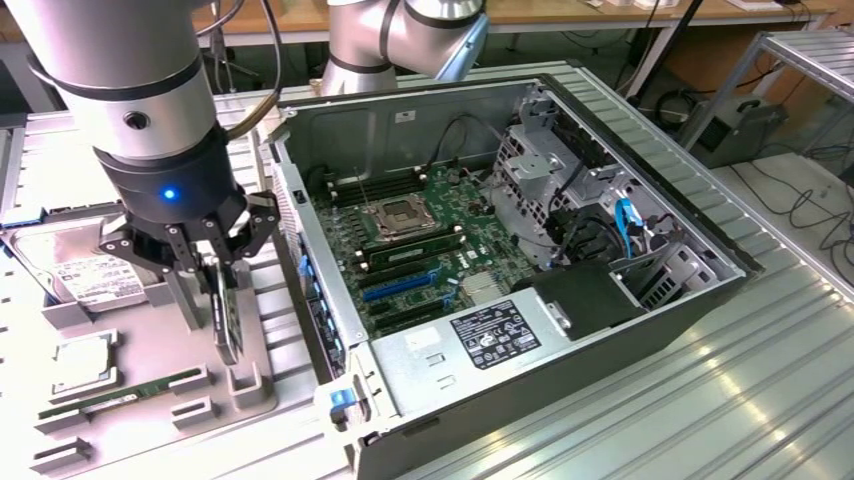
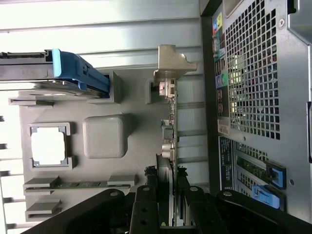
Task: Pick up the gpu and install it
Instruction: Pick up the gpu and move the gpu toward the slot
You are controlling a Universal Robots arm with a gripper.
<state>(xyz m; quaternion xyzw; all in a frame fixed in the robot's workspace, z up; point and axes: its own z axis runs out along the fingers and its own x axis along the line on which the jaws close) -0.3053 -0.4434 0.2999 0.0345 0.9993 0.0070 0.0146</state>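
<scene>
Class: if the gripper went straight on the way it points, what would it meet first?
The grey tray or a holder on it, right under the gpu in the gripper; depth is hard to judge.

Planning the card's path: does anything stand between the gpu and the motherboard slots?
Yes: the case's rear wall rises between the gpu, held on edge over the tray, and the blue slots. Nothing visible covers the slots themselves.

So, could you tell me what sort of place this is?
Probably a robotics lab or workshop: an open computer case lies on a ribbed metal bench, a grey parts fixture sits beside it, and the gripper is closed on the gpu.
</scene>
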